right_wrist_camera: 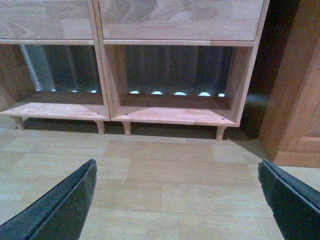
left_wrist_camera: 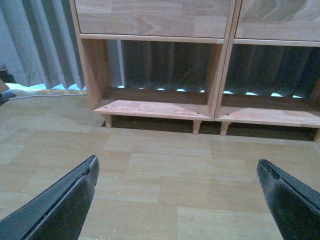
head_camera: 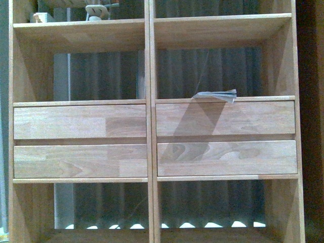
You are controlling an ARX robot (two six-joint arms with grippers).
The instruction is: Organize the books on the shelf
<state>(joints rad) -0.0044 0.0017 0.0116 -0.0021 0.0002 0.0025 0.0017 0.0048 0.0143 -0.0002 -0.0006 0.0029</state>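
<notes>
While both arms are low over the pale wood-plank floor (left_wrist_camera: 165, 195), the left pincer (left_wrist_camera: 176, 162) is spread wide with nothing between its black fingers. The right pincer (right_wrist_camera: 176, 163) is just as open and just as empty. Beyond them stand the peg legs and bare bottom compartments of the large light-wood bookcase (head_camera: 150, 126), with a darker wooden cabinet (right_wrist_camera: 300, 110) just beside its right side.

Higher up, one book in view is a thin pale paperback (head_camera: 215, 95). It lies flat in the right column's middle compartment, on the board above the upper right drawer front (head_camera: 225, 117), close to the front lip. Seen almost edge-on, its long axis runs left to right along that lip. Its right end lifts a little, with the leaves slightly fanned. Which end carries the spine cannot be told, and a second book stands upright in the left column's middle compartment, against the centre divider.

The likely trouble lies in how flat and limp it is. A pincer coming in level may catch only the fanned leaves. It may also nudge the paperback backward, where the open back gives straight onto the grey curtain (head_camera: 101, 76), so it could slide through. Coming up from so low, a finger could also knock the drawer front or the lip and tip the book off the front.
</notes>
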